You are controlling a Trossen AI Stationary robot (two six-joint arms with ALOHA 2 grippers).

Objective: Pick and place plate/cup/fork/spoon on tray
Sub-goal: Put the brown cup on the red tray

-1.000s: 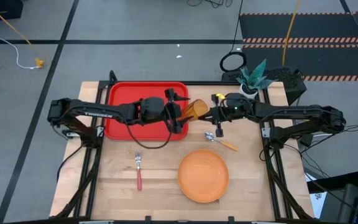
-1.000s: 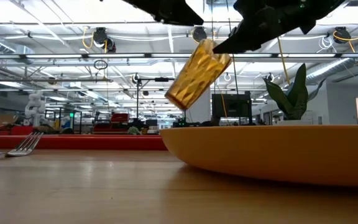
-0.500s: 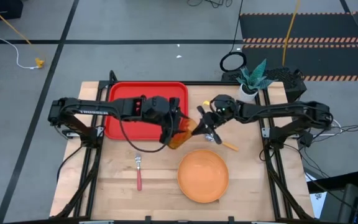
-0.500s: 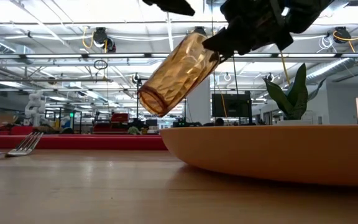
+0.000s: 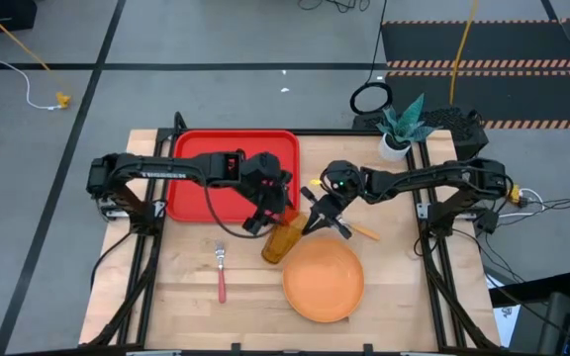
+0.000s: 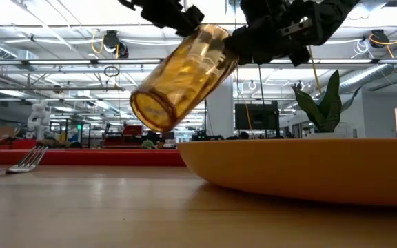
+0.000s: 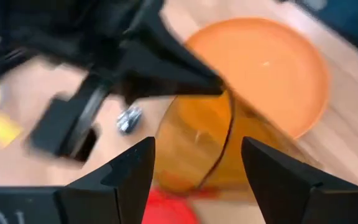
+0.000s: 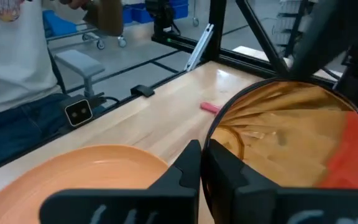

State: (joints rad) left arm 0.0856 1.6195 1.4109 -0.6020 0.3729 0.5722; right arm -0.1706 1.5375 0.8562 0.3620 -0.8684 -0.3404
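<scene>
Two grippers [image 5: 265, 210] [image 5: 315, 215] on tilted cup [image 5: 282, 238]

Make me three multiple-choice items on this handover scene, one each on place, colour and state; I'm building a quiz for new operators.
1. Where is the fork?
A. On the tray
B. On the bare table
C. On the plate

2. What colour is the tray?
A. Red
B. Blue
C. White

3. How is the cup right now?
A. Upright on the table
B. Lying on the plate
C. Tilted in the air

Answers:
1 B, it lies on the wood beside the plate.
2 A, bright red in the high view.
3 C, the low view shows it lifted and slanted.
</scene>
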